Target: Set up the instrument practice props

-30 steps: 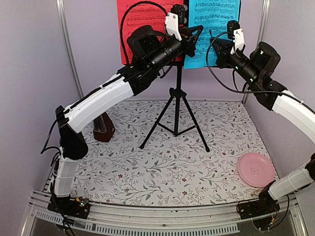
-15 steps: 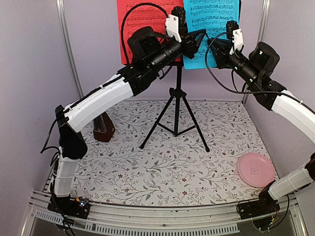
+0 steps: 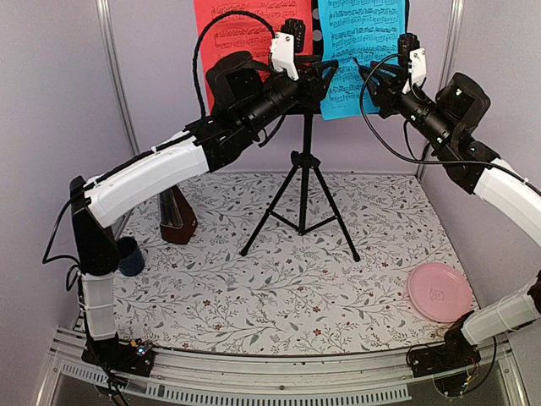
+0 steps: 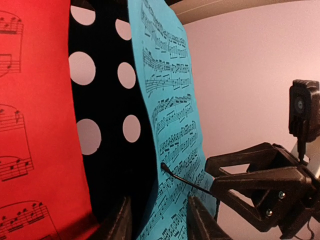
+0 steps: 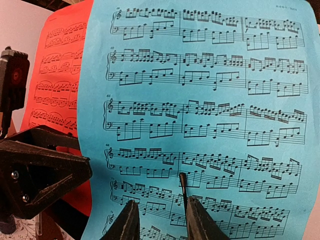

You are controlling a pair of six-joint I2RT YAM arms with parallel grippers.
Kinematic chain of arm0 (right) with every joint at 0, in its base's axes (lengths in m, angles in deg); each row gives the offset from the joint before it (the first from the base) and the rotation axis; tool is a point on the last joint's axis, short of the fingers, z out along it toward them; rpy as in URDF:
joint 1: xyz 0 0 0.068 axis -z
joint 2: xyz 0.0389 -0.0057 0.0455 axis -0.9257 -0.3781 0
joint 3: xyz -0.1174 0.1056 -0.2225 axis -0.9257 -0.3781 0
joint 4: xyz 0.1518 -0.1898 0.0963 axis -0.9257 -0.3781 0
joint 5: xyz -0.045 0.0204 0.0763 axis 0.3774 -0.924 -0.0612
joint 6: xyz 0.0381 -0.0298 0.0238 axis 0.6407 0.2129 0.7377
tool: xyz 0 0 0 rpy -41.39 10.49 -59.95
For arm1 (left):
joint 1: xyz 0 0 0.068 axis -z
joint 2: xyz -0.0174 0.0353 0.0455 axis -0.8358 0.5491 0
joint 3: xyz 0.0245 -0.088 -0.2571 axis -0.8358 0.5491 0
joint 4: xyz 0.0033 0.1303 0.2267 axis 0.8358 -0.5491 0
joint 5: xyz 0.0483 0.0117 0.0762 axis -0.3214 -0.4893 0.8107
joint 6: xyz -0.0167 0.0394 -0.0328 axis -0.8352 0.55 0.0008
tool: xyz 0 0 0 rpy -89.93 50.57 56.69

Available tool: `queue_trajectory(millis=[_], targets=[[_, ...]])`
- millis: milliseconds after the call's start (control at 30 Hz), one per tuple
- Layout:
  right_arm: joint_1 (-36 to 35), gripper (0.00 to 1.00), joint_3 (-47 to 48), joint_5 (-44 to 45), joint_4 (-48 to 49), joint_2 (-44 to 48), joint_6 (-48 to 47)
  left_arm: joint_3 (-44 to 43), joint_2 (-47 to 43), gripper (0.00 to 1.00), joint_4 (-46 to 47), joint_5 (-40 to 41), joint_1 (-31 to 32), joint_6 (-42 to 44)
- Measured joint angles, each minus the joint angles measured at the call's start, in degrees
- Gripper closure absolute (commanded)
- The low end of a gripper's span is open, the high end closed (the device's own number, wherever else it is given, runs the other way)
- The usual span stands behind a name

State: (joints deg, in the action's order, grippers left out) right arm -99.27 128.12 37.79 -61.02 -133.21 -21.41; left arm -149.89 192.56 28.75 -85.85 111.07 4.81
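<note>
Above the floral bench [image 3: 279, 288], red sheet [image 3: 237, 25] and cyan sheet [image 3: 363, 42] stood on the music stand [image 3: 303, 161]; left tool [image 4: 157, 225] and right tool [image 5: 160, 220] gaped apart at the cyan sheet, so you probably did best to back each straight out, dragging no paper.

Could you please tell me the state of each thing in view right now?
Music stand: upright on its tripod.
Red sheet: up on the stand.
Cyan sheet: up beside the red.
Metronome: upright.
Mug: standing, partly hidden.
Plate: flat, empty.
Left pincer: open.
Right pincer: open.
</note>
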Motion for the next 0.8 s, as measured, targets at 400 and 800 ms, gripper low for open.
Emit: queue_trajectory(millis=[400,800], targets=[[0.0,0.59,-5.1,6.7,0.3,6.5,1.1,-5.7,2.4,1.0,-0.3,2.0,-0.1,0.9],[0.0,0.57,-6.4,9.0,0.3,6.8,1.1,-7.8,4.0,0.63,-1.1,1.9,-0.2,1.1]])
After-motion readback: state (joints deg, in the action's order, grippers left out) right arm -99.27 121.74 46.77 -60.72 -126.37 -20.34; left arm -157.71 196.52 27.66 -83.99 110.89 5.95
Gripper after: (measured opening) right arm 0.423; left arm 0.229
